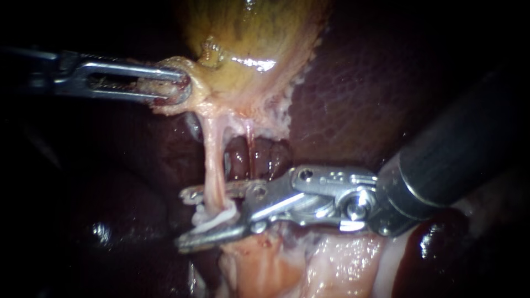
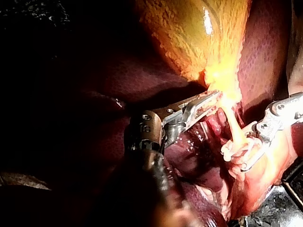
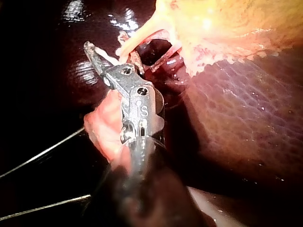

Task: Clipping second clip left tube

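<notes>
Step in hand: clipping left tube [image 1: 212, 160]. My right instrument [image 1: 185, 219]: jaws wide apart, straddling tube low down, gripping nothing. My left instrument [image 1: 179, 88]: jaws closed on gallbladder [image 1: 243, 49] edge, tube appears taut. Next move, my judgement: seat square across tube, clear of right tube [image 1: 251, 149], then close. White piece [image 1: 216, 219] between my jaws: clip or tissue, cannot tell. Tube base hidden behind lower jaw.
</notes>
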Available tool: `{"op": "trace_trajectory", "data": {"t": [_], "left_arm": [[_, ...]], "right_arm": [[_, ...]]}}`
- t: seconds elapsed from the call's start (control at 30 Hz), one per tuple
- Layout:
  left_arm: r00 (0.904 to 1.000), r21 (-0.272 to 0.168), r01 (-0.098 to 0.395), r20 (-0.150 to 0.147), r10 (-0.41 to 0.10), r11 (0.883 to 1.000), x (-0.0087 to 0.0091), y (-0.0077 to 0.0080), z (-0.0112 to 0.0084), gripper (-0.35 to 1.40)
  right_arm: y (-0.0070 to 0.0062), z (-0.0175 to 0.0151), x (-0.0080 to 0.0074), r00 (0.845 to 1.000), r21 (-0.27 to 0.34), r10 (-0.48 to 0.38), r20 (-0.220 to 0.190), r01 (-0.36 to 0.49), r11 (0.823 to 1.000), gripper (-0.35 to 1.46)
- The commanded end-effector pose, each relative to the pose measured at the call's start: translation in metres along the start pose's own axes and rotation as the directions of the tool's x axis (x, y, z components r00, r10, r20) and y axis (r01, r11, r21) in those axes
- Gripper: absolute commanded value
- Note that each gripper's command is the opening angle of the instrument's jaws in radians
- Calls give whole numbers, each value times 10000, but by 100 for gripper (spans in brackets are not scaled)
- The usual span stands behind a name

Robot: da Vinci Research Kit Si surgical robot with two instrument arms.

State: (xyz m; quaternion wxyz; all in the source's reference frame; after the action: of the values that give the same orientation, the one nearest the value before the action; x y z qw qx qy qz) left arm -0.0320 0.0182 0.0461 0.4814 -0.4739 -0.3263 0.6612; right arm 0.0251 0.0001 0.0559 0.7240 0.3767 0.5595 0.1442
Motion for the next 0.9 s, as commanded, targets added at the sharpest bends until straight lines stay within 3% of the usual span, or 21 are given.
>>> {"op": "trace_trajectory", "data": {"t": [0.03,0.13,0.4,0.9], "left_arm": [[10000,-4,19,1,-19,10000,0,0,0,-35],[10000,-5,18,2,-18,10000,0,0,0,-35],[10000,-4,18,1,-18,10000,0,0,0,-35],[10000,-9,16,5,-16,10000,0,-1,0,-35]], "right_arm": [[0,-2,0,10000,38,56,29,-56,10000,20],[1,-4,-1,10000,79,49,36,-50,10000,-2],[5,-9,-3,9999,110,104,41,-104,9999,-35],[6,-18,2,9993,200,361,127,-364,9991,-35]]}}
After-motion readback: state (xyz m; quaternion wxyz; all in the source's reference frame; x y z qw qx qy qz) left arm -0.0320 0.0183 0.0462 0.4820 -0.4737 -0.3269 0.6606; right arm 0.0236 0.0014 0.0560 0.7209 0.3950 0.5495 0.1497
